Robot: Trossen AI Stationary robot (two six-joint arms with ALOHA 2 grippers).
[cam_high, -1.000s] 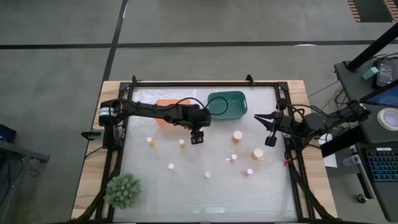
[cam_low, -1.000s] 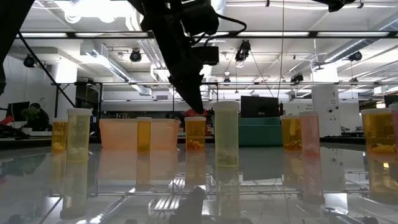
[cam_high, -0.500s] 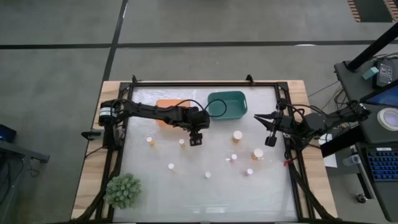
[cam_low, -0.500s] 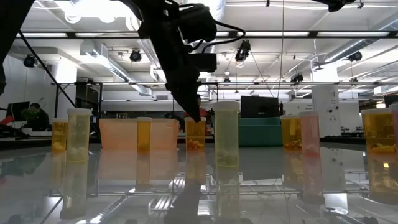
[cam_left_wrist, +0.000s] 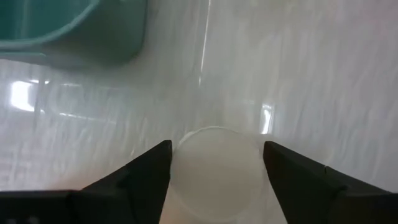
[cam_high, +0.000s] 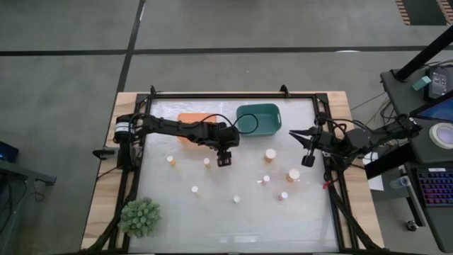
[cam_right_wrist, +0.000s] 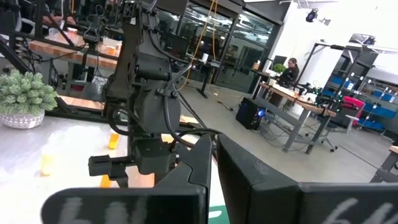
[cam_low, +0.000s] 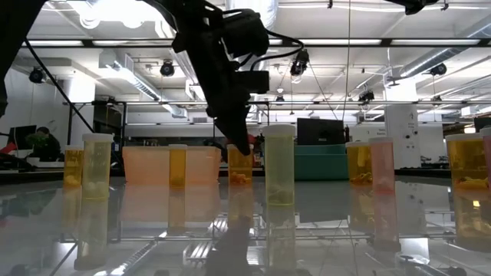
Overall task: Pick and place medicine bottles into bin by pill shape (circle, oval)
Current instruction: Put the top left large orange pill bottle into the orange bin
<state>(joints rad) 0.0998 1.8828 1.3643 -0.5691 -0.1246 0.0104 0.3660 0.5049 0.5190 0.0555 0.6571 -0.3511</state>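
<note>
Left claw (cam_high: 224,161) lowered around bottle (cam_left_wrist: 216,169), unclenched, glossy white table (cam_high: 212,212), right claw (cam_high: 307,161) clenched

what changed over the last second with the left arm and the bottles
The left gripper has sunk lower over a white-capped bottle near the table's middle, its fingers now straddling the cap and closing in a little, though not clearly gripping yet. The other bottles, the teal bin and orange bin stayed put. The right gripper stayed shut at the table's right edge.
</note>
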